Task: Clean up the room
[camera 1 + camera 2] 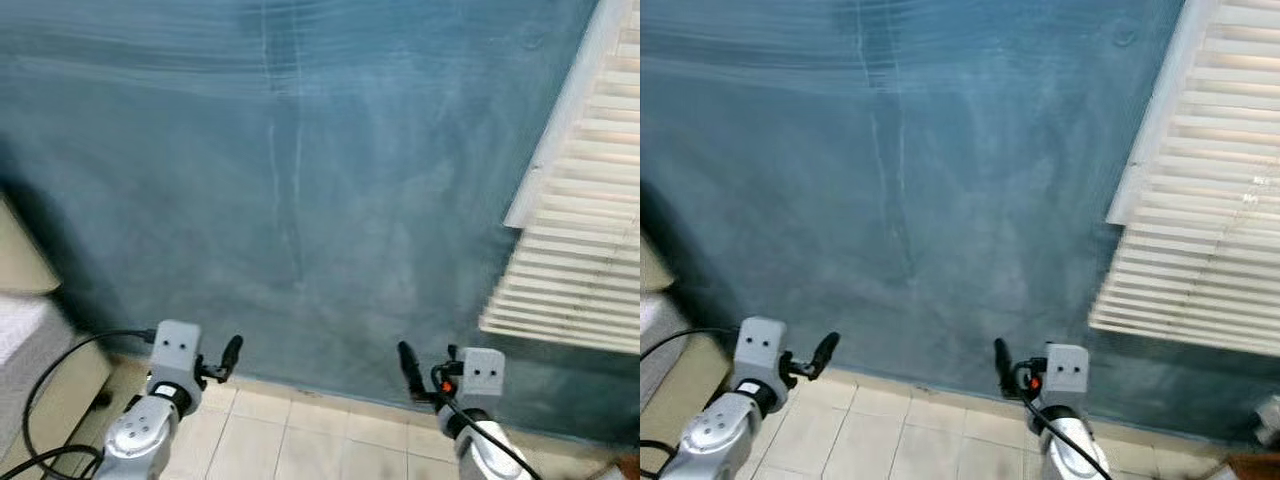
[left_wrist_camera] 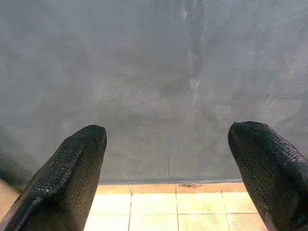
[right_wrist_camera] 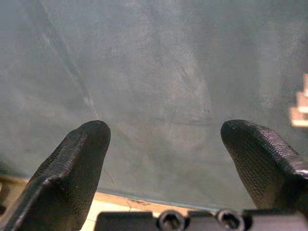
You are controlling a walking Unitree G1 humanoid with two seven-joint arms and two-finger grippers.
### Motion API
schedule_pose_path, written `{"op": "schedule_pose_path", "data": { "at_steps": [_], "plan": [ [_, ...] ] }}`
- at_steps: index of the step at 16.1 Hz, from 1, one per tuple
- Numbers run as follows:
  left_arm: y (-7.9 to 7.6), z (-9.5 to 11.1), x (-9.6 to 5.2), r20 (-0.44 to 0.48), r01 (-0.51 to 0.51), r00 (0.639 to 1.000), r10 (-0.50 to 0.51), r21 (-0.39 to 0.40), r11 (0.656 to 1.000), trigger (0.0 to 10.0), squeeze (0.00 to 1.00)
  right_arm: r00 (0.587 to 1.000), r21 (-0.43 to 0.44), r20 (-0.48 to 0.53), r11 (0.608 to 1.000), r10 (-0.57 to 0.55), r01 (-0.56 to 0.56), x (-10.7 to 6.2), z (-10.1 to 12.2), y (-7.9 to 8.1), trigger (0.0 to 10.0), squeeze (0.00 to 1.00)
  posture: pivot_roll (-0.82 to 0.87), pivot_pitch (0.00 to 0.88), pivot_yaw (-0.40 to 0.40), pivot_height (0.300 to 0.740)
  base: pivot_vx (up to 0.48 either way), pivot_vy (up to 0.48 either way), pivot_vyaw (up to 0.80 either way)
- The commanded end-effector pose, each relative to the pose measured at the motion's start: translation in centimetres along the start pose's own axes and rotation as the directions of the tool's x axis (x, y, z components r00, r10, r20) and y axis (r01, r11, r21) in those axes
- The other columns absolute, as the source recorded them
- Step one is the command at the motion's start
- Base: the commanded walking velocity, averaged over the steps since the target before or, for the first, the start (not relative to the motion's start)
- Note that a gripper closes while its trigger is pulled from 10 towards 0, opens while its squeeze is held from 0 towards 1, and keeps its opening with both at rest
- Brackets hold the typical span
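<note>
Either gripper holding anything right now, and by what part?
Nothing is held. The left gripper and right gripper are both open and empty, facing the blue wall.

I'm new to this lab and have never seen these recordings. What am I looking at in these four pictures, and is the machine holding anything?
It is a walking robot facing a blue wall. The two wide pictures come from cameras in its head, looking down at its arms. The left gripper and right gripper are held out over a tiled floor. The two close pictures come from wrist cameras, looking along the black fingers. Both grippers are open and hold nothing. A white slatted shutter hangs on the right, and a black cable trails at the left.
</note>
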State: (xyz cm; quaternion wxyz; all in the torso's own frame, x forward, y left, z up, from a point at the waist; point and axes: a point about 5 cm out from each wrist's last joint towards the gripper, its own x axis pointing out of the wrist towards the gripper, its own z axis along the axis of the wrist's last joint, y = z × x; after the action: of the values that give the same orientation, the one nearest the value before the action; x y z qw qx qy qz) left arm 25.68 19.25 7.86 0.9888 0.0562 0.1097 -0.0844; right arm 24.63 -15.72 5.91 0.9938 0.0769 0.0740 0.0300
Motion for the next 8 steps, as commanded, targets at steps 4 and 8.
{"op": "schedule_pose_path", "data": {
  "at_steps": [4, 8],
  "plan": [
    [-0.1, -1.8, -0.3, -0.053, -0.056, 0.997, 0.054, -0.026, 0.998, 10.0, 0.00, 1.000, -0.024, -0.015, 1.000, 0.008, -0.009, 0.4, -0.4, -0.2, 10.0, 0.00, 0.05, 0.000, 0.015, 0.740, 0.000, 0.000, 0.64],
    [0.2, -0.8, 0.0, -0.018, -0.072, 0.997, 0.072, -0.012, 0.997, 10.0, 0.00, 0.996, -0.032, -0.070, 0.998, 0.060, -0.062, 0.5, -1.6, 0.4, 10.0, 0.00, 0.06, 0.000, 0.004, 0.740, 0.000, 0.000, 0.64]
  ]
}}
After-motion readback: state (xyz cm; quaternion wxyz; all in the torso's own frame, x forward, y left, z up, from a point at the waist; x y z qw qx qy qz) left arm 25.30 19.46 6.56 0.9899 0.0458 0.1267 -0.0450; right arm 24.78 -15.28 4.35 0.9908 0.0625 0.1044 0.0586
